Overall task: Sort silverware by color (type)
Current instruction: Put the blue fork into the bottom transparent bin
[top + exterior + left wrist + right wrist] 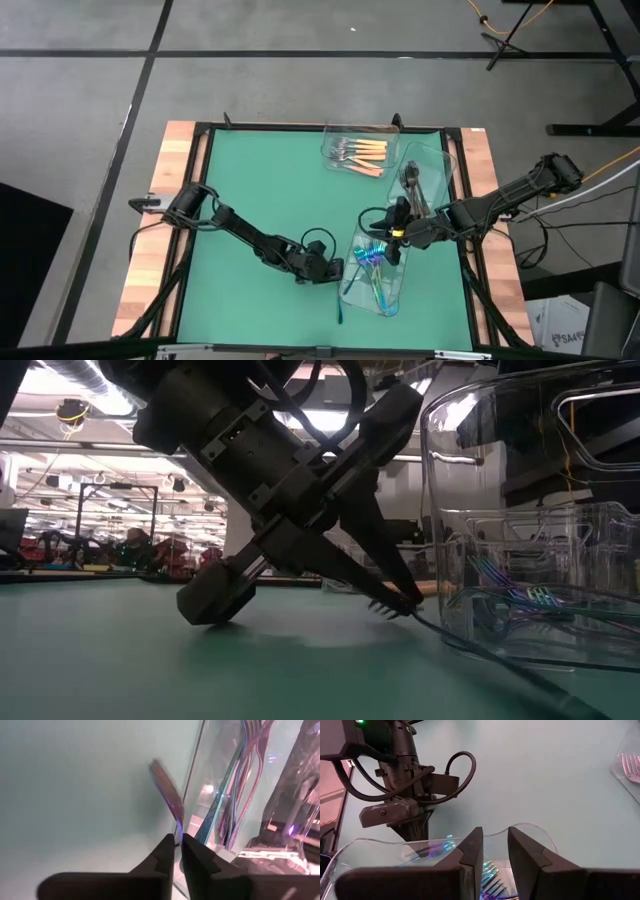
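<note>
Pinching a thin, slippery blue fork [167, 795] by the neck, the left pincer [177, 851] clamps it beside the clear tray [385, 300]; right pincer [495, 851] hovers apart.

In the high view I see three trays on the counter [270, 190]: one at upper centre [360, 153] holding forks, one right of centre [425, 180], one at lower centre [375, 275] with forks inside. My left tool [335, 268] sits just left of that lower tray, on a fork [341, 300] lying outside it; my right tool [395, 240] is above its upper end.
</note>
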### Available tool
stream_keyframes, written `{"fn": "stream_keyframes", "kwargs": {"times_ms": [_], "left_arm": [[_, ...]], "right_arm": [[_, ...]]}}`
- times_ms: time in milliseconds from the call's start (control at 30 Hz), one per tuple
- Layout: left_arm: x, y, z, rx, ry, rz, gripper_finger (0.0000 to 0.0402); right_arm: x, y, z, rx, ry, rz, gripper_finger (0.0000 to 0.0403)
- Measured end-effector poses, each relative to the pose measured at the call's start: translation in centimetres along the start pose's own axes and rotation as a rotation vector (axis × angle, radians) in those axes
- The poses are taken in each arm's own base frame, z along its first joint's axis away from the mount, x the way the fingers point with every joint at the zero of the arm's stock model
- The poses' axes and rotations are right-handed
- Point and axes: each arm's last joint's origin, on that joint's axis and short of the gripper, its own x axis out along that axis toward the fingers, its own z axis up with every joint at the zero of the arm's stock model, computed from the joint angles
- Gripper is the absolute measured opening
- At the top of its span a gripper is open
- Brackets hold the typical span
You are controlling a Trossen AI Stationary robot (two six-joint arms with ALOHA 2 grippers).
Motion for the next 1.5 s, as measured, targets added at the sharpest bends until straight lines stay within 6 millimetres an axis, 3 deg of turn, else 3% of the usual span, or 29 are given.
{"fn": "stream_keyframes", "kwargs": {"times_ms": [133, 533, 800, 1200, 1500], "left_arm": [[0.0, 0.0, 0.0, 0.054, -0.004, -0.002, 0.0005], [-0.3, -0.4, -0.1, 0.155, -0.002, -0.031, 0.0001], [-1.8, -1.5, -0.1, 0.235, -0.007, -0.033, 0.0001], [-3.2, -1.9, -2.3, 0.258, 0.076, -0.062, 0.0], [-6.7, -3.4, -4.4, 0.278, 0.093, -0.12, 0.0]], "right_arm": [[0.0, 0.0, 0.0, 0.0, 0.003, 0.004, 0.0078], [0.0, 0.1, 0.0, 0.0, 0.015, 0.022, 0.0078], [0.0, 0.1, 0.0, 0.001, 0.014, 0.023, 0.0078], [0.0, 0.1, 0.0, 0.001, 0.018, 0.031, 0.0078], [-2.1, -0.3, 0.9, -0.019, -0.035, 0.096, 0.0078]]}}
